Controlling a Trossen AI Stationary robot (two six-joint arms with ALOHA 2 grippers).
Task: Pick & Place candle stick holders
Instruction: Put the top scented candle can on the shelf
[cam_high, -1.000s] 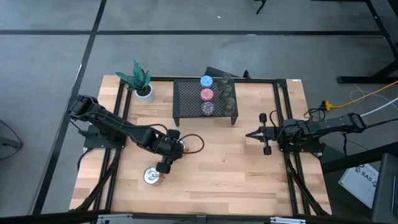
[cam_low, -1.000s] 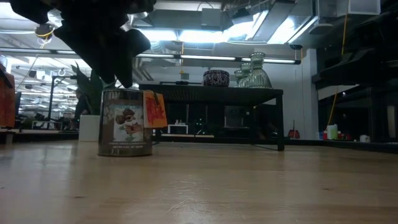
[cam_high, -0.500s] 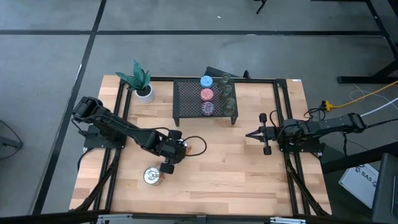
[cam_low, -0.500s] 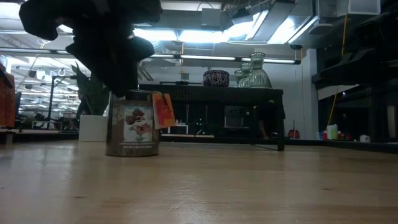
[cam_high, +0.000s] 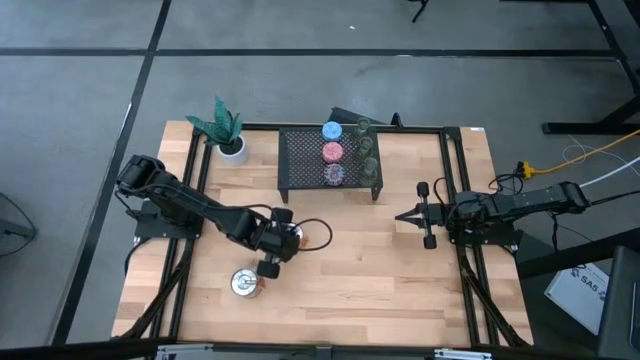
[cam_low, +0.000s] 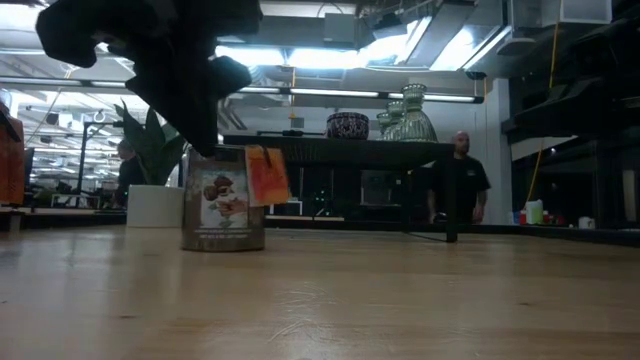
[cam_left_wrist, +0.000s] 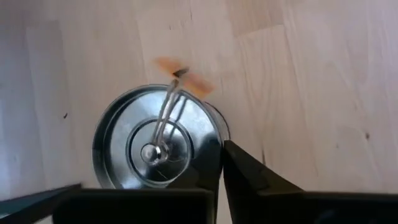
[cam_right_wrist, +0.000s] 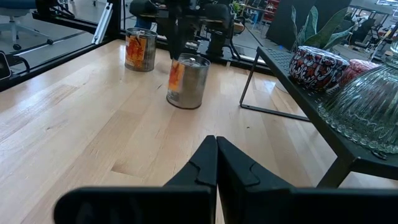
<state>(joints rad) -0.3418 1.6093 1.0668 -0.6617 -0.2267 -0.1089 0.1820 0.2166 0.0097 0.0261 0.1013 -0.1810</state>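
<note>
My left gripper (cam_high: 272, 256) points down over one silvery holder (cam_left_wrist: 155, 146) with an orange tag (cam_left_wrist: 184, 76) and is shut on it. The holder is upright in the low view (cam_low: 222, 200) and in the right wrist view (cam_right_wrist: 186, 81); the gripper hides it in the high view. A second silvery holder (cam_high: 243, 283) stands on the table near the front edge. The blue (cam_high: 331, 130), pink (cam_high: 332, 152), purple (cam_high: 334, 174) and three olive-green glassy holders (cam_high: 367, 148) stand on the black mesh rack (cam_high: 300, 160). My right gripper (cam_high: 400, 215) is shut and empty at the right. My left gripper comes from above, pointing down, with its fingers shut together at the holder's rim. One finger (cam_left_wrist: 245, 177) lies against the wall (cam_left_wrist: 214, 149); the other finger's tip meets the first at the rim. The holder is upright, its base at table height.
A white pot with a green plant (cam_high: 228, 135) stands at the far left corner. Bare wood (cam_high: 360, 270) lies between the two arms. A person (cam_low: 462, 180) stands in the room beyond the table.
My left gripper has gone a little toward the table's right edge, and the silvery holder has gone with it, staying upright at table height. A person has come into sight behind the rack in the low view.
</note>
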